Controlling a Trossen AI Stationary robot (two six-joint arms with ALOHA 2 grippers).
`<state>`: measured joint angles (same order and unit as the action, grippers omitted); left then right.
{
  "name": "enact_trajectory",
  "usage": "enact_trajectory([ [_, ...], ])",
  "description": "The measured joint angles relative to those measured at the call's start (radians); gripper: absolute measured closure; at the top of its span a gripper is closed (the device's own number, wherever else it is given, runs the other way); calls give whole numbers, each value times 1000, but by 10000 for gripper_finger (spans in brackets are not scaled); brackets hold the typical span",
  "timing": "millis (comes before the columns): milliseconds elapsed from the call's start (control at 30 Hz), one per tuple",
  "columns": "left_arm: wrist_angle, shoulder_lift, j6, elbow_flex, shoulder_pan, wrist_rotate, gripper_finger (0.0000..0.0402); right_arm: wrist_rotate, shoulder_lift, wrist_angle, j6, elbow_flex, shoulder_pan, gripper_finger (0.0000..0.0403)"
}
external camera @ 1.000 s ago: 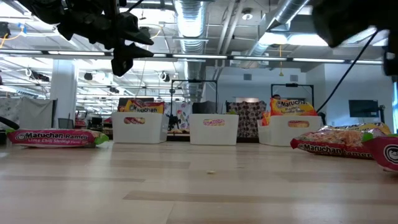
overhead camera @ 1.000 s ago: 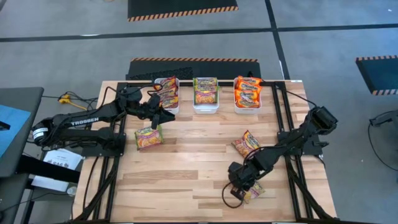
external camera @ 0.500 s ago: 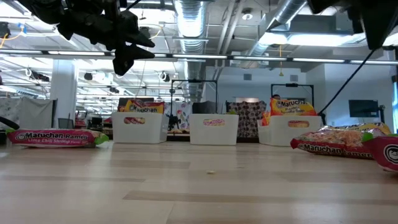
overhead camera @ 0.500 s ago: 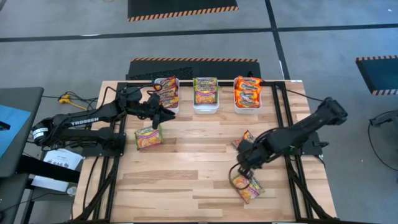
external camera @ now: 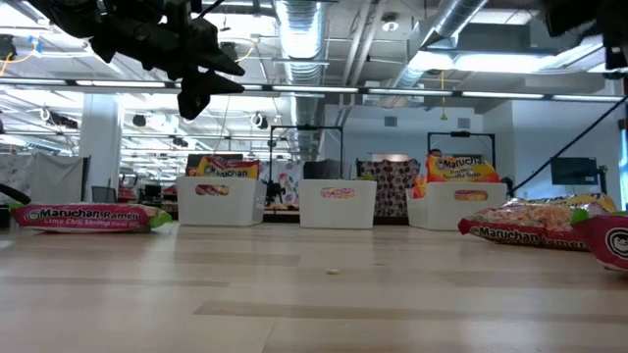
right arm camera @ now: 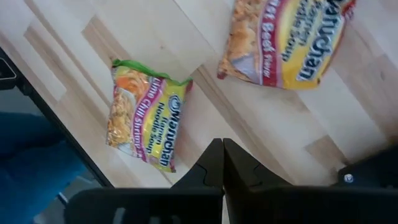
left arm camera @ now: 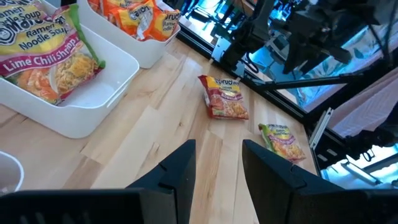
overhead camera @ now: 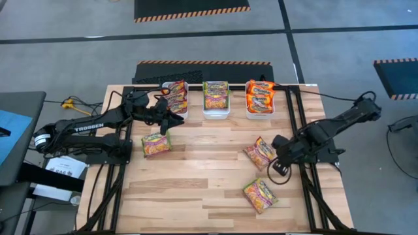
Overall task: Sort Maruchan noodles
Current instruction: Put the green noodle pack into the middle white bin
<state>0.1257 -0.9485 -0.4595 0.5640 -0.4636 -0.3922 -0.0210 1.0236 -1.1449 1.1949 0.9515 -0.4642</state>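
Three Maruchan noodles packets lie flat on the table. A green-edged one (overhead camera: pixel 157 143) is at the left, a red-edged one (overhead camera: pixel 260 152) at the right, and another green-edged one (overhead camera: pixel 260 194) nearer the front. Three white bins, left (overhead camera: pixel 175 98), middle (overhead camera: pixel 216 99) and right (overhead camera: pixel 260 98), stand at the far edge with packets inside. My left gripper (overhead camera: pixel 173 121) (left arm camera: pixel 217 168) hovers open and holding nothing beside the left bin, above the left packet. My right gripper (overhead camera: pixel 282 160) (right arm camera: pixel 222 162) is shut and holding nothing, raised just right of the red-edged packet (right arm camera: pixel 292 43).
Black frame rails run along the table's left and right sides (overhead camera: pixel 307 170). Bare wood lies in the middle of the table (overhead camera: pixel 202 163). The middle bin holds a Lime Chili Shrimp packet (left arm camera: pixel 43 56), and the right bin holds orange packets (left arm camera: pixel 134 15).
My right gripper has risen from over the near green-edged packet and drawn back toward the table's right and far side, staying shut. That packet now lies uncovered on the table. My left gripper has kept its place.
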Motion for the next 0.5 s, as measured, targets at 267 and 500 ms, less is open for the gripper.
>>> enact_trajectory([
  [267,0,0,-39,0,0,40,285,-4,-155,190,70,-196,-25,351],
  [500,0,0,-85,0,0,41,285,-13,-173,266,90,-272,-35,287],
])
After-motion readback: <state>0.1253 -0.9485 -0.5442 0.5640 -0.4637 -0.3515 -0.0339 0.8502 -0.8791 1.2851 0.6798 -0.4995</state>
